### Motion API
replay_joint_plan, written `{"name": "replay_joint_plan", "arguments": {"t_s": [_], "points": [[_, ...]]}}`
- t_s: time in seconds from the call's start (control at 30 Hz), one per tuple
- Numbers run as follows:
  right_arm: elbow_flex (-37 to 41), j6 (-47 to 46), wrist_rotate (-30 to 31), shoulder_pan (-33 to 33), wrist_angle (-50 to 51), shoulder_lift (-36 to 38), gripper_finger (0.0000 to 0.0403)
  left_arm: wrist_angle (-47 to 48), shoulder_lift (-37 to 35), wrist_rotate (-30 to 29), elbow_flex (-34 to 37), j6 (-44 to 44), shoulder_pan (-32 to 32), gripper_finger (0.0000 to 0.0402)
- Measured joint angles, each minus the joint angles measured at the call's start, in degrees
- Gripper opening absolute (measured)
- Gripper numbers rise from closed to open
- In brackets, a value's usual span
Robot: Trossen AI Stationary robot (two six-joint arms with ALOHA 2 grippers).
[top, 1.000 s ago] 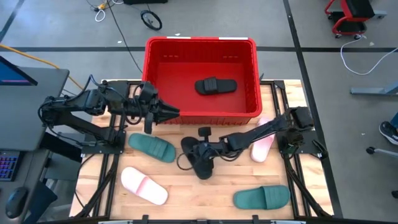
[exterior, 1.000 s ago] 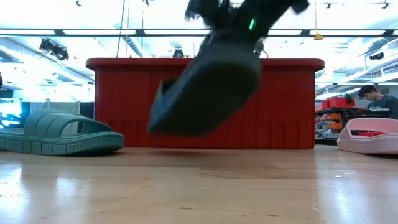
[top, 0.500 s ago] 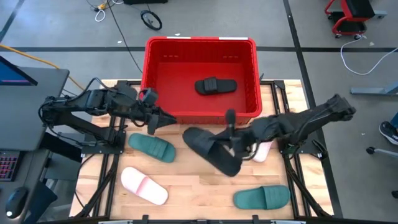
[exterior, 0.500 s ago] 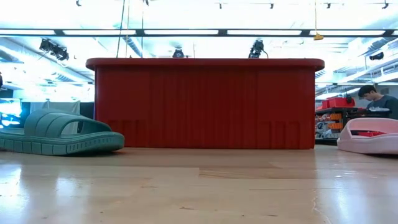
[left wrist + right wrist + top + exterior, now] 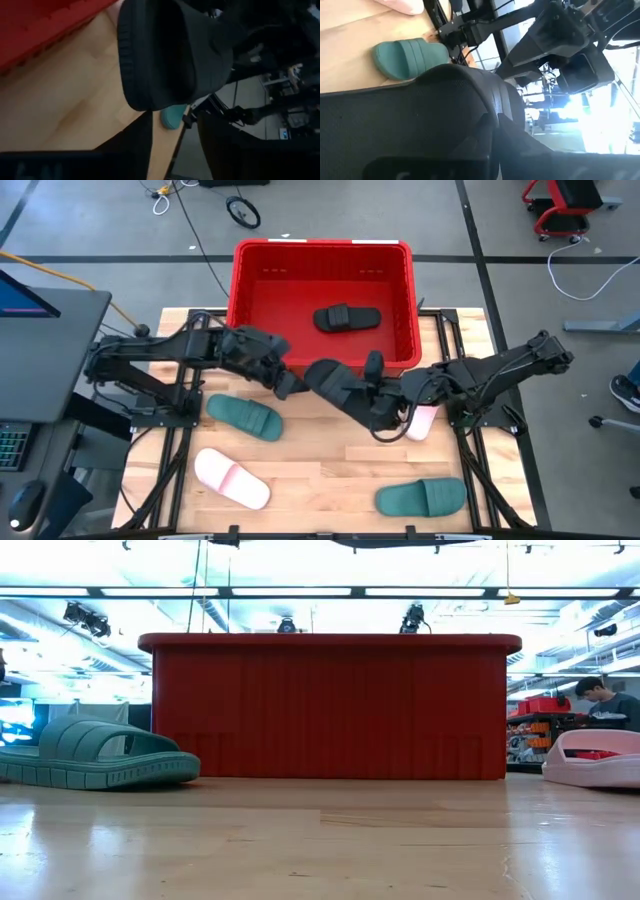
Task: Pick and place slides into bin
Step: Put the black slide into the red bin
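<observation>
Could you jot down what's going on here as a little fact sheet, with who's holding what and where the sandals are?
Held sandal: black slide, above the table, in front of the bin
Holder: right tool, shut on it
Other arm: left tool, close by the slide's end
Bin: red bin, one black slide inside
On table: two green slides, two pink slides

Black slide goes up toward the bin

Right gripper [image 5: 383, 412] carries the black slide [image 5: 345, 392] up-frame; left gripper [image 5: 287, 383] swings right to meet it.
</observation>
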State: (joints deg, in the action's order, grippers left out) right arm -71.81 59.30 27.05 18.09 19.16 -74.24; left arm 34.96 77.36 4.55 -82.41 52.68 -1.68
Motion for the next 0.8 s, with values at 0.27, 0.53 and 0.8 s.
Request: {"name": "replay_joint_plan", "arguments": {"t_s": [0.27,0.53,0.8], "points": [[0.0,-1.8,2.0,0.0,4.5,0.5,0.0009,-2.0,0.5,-0.4,0.0,-3.7,3.0,0.0240],[0.0,-3.8,4.8,0.0,10.3,0.5,0.0009,-1.9,0.5,-0.3,0.0,-4.9,4.0,0.0246],[0.0,-2.7,5.7,0.1,9.6,1.0,0.0012,-0.8,2.7,-0.3,0.0,-6.0,6.5,0.0247]]}}
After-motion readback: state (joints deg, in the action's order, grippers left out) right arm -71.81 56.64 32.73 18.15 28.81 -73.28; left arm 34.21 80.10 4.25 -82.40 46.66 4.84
